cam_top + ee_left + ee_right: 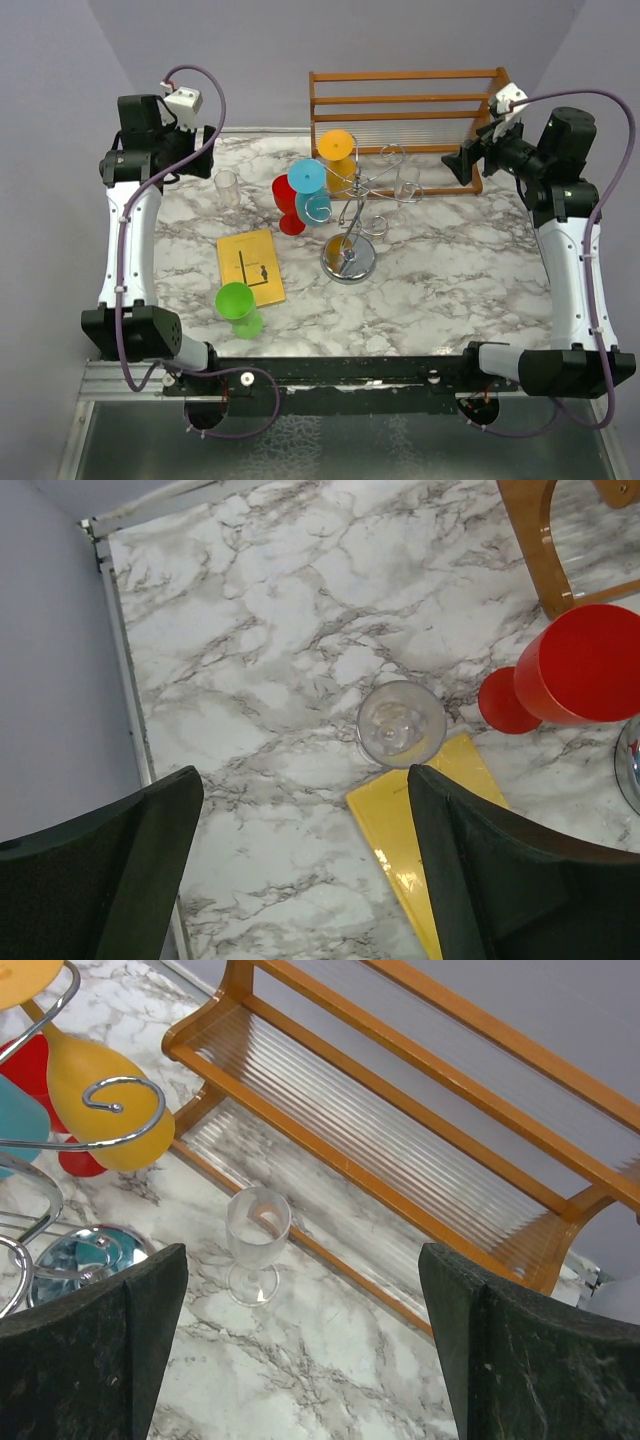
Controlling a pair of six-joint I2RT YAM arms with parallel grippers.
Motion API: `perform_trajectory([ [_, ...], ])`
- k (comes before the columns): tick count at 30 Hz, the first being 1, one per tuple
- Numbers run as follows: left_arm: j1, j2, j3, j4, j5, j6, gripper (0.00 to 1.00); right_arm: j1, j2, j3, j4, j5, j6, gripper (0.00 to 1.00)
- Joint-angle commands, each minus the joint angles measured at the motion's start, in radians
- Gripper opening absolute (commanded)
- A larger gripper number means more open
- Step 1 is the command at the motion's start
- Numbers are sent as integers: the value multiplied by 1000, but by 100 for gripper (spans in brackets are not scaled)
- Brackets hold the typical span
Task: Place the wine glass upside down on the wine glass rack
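The silver wire rack (352, 205) stands mid-table on its round chrome base (348, 259); its curled arms (120, 1110) and base (85, 1255) show in the right wrist view. An orange glass (336, 150) and a blue glass (308, 185) sit foot-up at the rack's arms. A clear wine glass (408, 180) stands upright right of the rack, below and ahead of my open, empty right gripper (300, 1360). Another clear glass (400, 723) stands upright at the far left, under my open, empty left gripper (305, 880). Neither gripper touches anything.
A red glass (287, 200) stands left of the rack and a green glass (237, 305) near the front left. A yellow book (250, 266) lies between them. The brown wooden slatted shelf (400, 110) lines the back edge, close behind the right clear glass.
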Motion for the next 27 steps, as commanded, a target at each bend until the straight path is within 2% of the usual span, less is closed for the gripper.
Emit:
perform_trajectory([
  [1, 12, 57, -2, 20, 82, 1, 85, -4, -11, -17, 32, 24, -16, 97],
  [17, 12, 245, 29, -40, 127, 73, 63, -4, -24, -54, 48, 53, -27, 97],
  [27, 10, 320, 49, -81, 178, 89, 42, -4, -28, -67, 54, 59, -28, 97],
])
